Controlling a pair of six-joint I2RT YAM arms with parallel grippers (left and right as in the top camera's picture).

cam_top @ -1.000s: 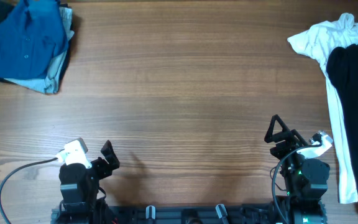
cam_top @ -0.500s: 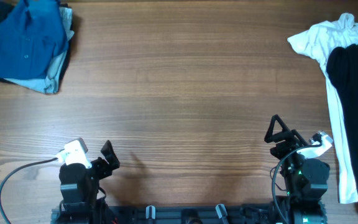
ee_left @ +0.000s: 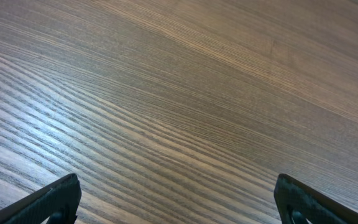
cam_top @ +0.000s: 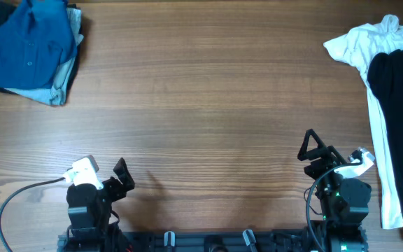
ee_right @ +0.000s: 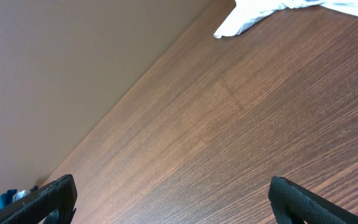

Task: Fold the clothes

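Overhead view: found a blue shirt [cam_top: 23,42] bunched in the far left corner of the table [cam_top: 201,105], heaped over a paler blue garment [cam_top: 60,84]. Found a crumpled white shirt [cam_top: 369,42] at the far right edge, with a black garment [cam_top: 397,119] laid across it and running down toward the near side. Noted the two heaps well apart from each other.

Spotted the left hand [cam_top: 123,176] at the near edge, left of centre, well apart from the blue shirt. Spotted the right hand [cam_top: 312,150] at the near edge on the right, near the white shirt's long lower strip but not touching it.

Left wrist view: saw the fingertips [ee_left: 55,199] spread wide at the lower corners over bare wood grain, gripping nothing.

Right wrist view: saw the fingertips [ee_right: 48,198] likewise spread wide, holding nothing. Caught a corner of the white shirt at the top edge and a scrap of blue cloth far off beside the left finger.
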